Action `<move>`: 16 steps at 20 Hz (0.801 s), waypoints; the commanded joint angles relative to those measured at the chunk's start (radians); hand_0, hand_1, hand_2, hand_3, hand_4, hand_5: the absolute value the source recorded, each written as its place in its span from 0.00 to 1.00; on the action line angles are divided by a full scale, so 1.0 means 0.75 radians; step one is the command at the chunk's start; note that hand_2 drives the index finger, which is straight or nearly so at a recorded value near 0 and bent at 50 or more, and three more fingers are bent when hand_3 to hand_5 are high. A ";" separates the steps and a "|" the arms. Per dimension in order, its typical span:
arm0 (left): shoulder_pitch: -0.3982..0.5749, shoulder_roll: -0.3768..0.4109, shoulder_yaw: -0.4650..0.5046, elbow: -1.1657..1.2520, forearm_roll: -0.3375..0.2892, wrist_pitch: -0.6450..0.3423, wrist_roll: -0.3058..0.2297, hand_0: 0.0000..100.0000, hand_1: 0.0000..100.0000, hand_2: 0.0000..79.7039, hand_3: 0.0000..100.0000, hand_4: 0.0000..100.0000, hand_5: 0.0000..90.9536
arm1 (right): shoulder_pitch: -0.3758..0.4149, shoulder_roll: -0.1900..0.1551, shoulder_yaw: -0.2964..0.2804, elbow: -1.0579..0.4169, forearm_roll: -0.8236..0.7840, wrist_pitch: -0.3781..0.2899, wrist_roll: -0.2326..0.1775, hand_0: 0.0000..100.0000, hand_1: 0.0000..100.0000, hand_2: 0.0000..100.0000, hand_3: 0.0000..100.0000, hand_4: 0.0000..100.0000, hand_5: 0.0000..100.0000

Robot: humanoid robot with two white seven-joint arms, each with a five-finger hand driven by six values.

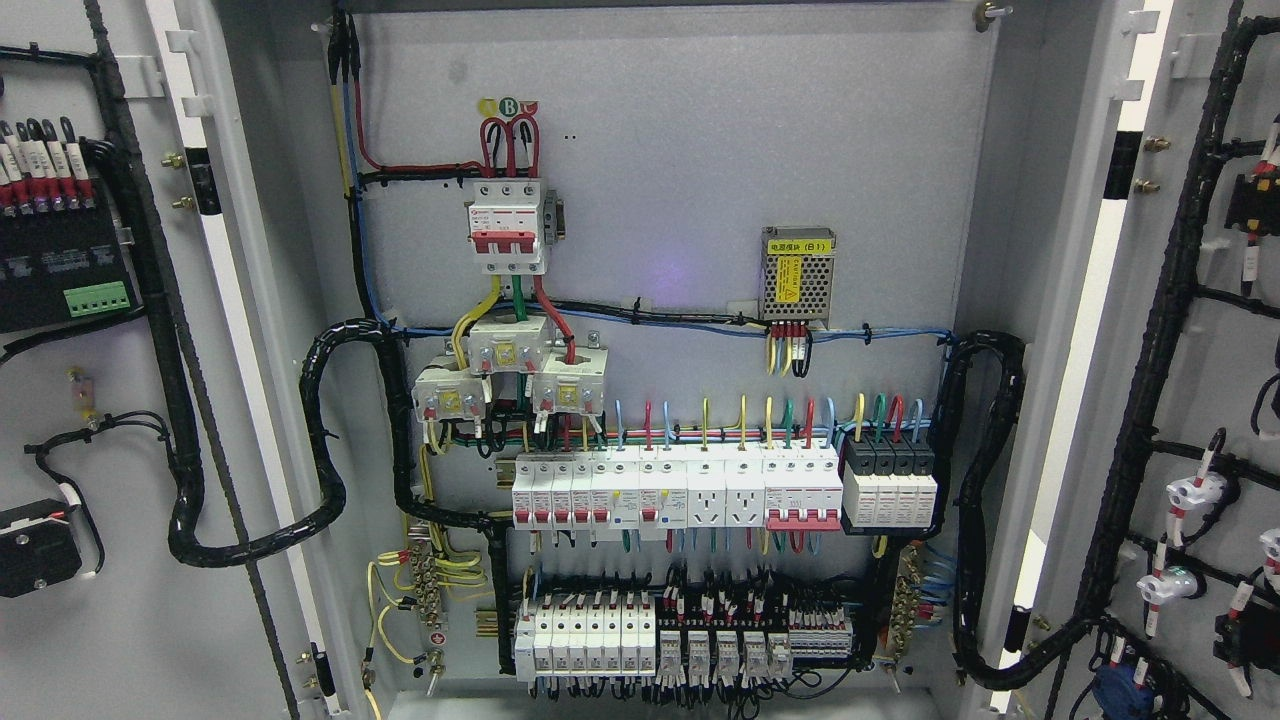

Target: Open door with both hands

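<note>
While I watched through the head camera, neither robot hand showed anywhere in view, so I could not tell how their fingers stood or whether they held anything. Catalogued, largest first: grey cabinet back panel [680, 150], facing me and fully exposed; left door [100, 620], swung wide open at the picture's left, its inner face carrying black cable looms and a green terminal block [97, 298]; right door [1215, 330], likewise swung open at the right, with white fittings clipped along its wiring. Thick black conduit [325, 450] looped from the left door into the cabinet; a matching loop [985, 480] ran at the right. Middle row of white breakers [680, 492] sat across the panel, with a lower row of relays [680, 640] beneath. Red-toggled main breaker [507, 225] stood upper centre-left, above three current transformers [510, 375]. Small meshed power supply [797, 273] sat at the right of it.
</note>
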 commanded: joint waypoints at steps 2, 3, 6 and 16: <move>-0.091 -0.094 -0.088 0.455 -0.061 -0.002 -0.001 0.00 0.00 0.00 0.00 0.04 0.00 | 0.059 0.080 0.021 0.199 0.026 0.000 -0.001 0.00 0.00 0.00 0.00 0.00 0.00; -0.124 -0.104 -0.102 0.521 -0.063 -0.004 -0.001 0.00 0.00 0.00 0.00 0.04 0.00 | 0.074 0.080 0.021 0.197 0.024 0.000 -0.001 0.00 0.00 0.00 0.00 0.00 0.00; -0.204 -0.133 -0.123 0.689 -0.065 -0.004 -0.001 0.00 0.00 0.00 0.00 0.04 0.00 | 0.102 0.082 0.019 0.199 0.026 -0.002 -0.003 0.00 0.00 0.00 0.00 0.00 0.00; -0.435 -0.235 -0.121 1.186 -0.163 -0.002 -0.003 0.00 0.00 0.00 0.00 0.04 0.00 | 0.115 0.249 0.026 0.538 0.120 0.041 -0.003 0.00 0.00 0.00 0.00 0.00 0.00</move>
